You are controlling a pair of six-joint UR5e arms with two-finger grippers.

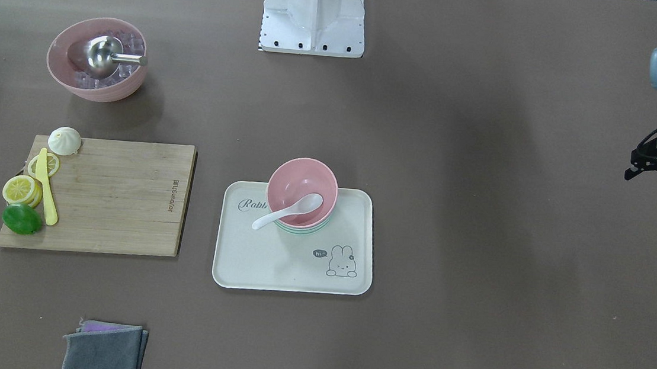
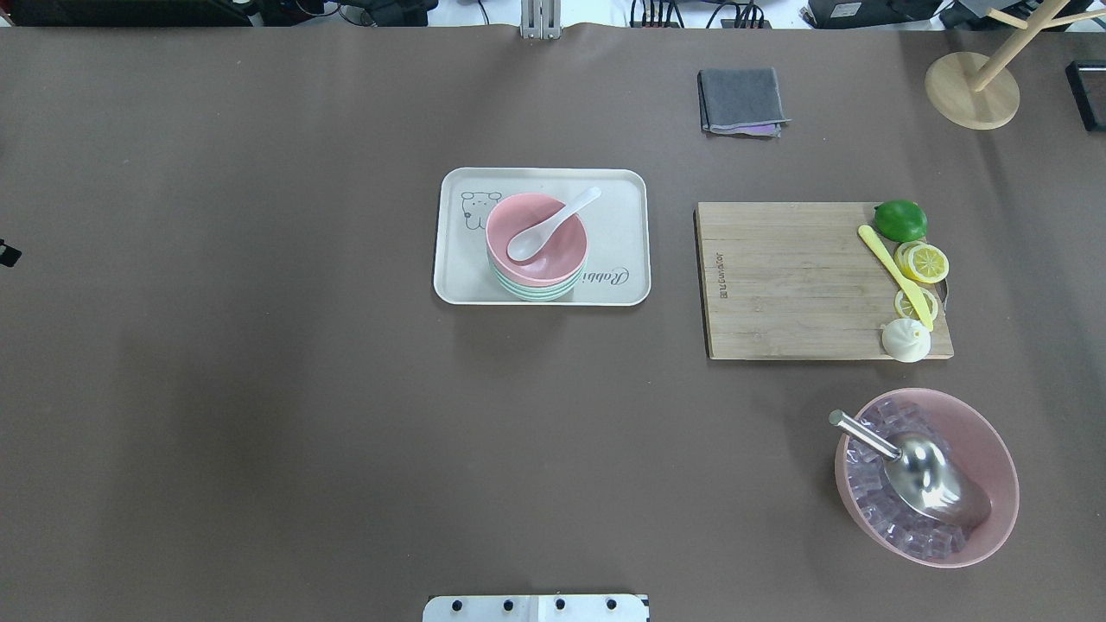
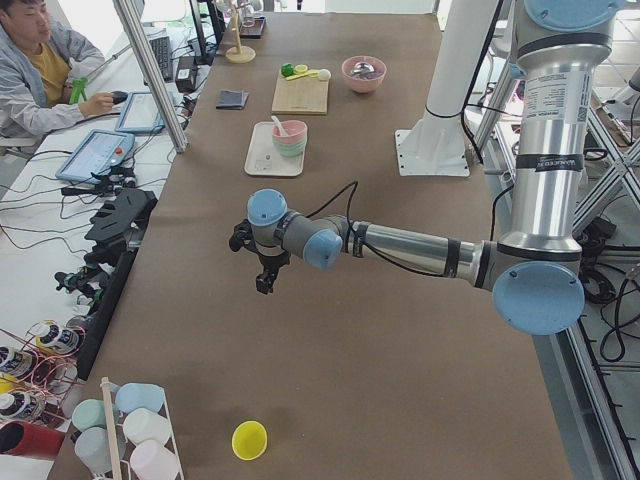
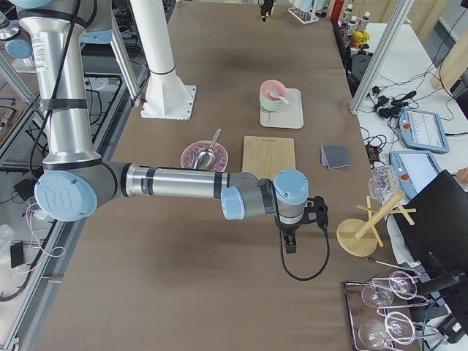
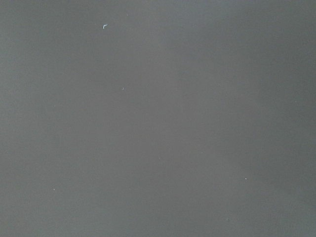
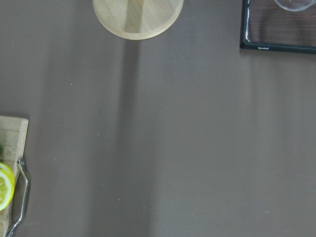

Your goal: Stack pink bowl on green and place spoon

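I see the pink bowl (image 1: 302, 191) nested on the green bowl (image 2: 536, 292) on the tray (image 1: 292, 264), with the spoon (image 1: 289, 211) lying inside it. The left gripper (image 3: 262, 283) and right gripper (image 4: 289, 245) hang well away; both are spread.

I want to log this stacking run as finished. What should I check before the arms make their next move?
1. The pink bowl is nested in the green bowl: ok.
2. The spoon has its head inside the pink bowl and its handle over the rim: ok.
3. The stack sits on the tray, inside its rim: ok.
4. The left end effector is far from the stack, over bare table: ok.
5. The right end effector is far from the stack, near the table's other end: ok.
6. Both end effectors are open and empty: ok.
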